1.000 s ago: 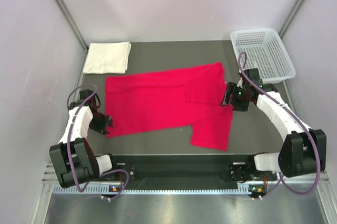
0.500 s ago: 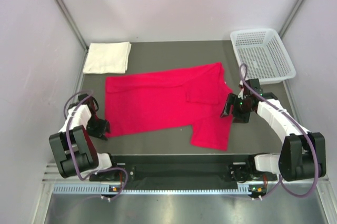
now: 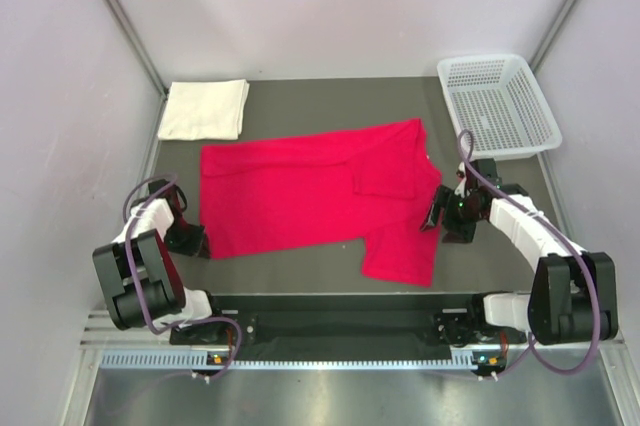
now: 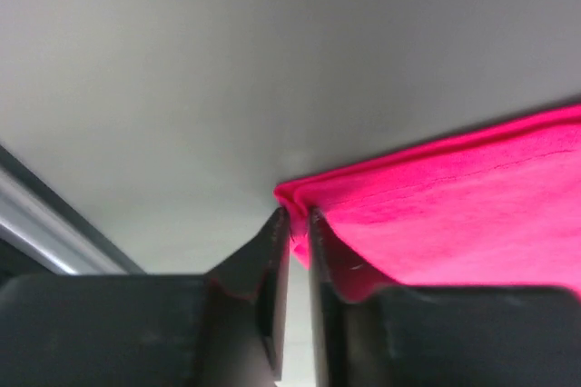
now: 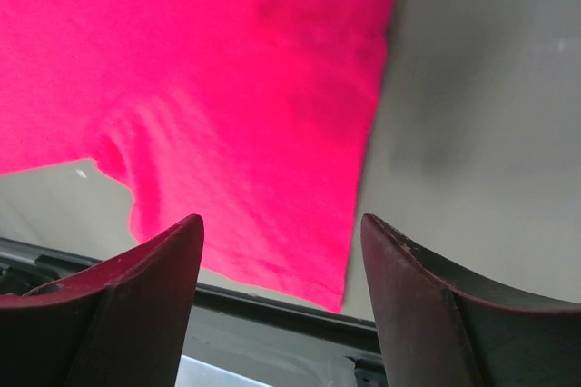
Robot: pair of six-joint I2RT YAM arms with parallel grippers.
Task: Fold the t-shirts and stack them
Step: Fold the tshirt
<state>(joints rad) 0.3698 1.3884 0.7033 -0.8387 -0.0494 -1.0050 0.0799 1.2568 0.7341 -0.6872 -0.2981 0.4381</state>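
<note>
The red t-shirt [image 3: 290, 196] lies spread flat across the middle of the dark worktop [image 3: 330, 104], its long side running left to right; on its right part a layer of cloth is folded over, and a flap reaches down toward the near edge. The cream t-shirt [image 3: 205, 109] sits folded in a neat rectangle at the far-left corner, apart from the red one. A white mesh basket [image 3: 498, 106] stands at the far-right corner.

The left claw [image 3: 197, 241] is low at the near-left corner of the red t-shirt; the left wrist view shows the left claw [image 4: 292, 219] pressed nearly together with the corner of the red cloth [image 4: 454, 214] pinched between its dark fingers [image 4: 272, 260]; the hem runs away to the right over the grey surface.

The right claw [image 3: 433, 211] hangs at the right edge of the red t-shirt, just above the flap; in the right wrist view the right claw [image 5: 281, 223] is spread wide and grips nothing; the red cloth [image 5: 227, 69] fills the space below and beyond its fingers [image 5: 154, 296], with bare worktop to the right of the shirt's edge.
</note>
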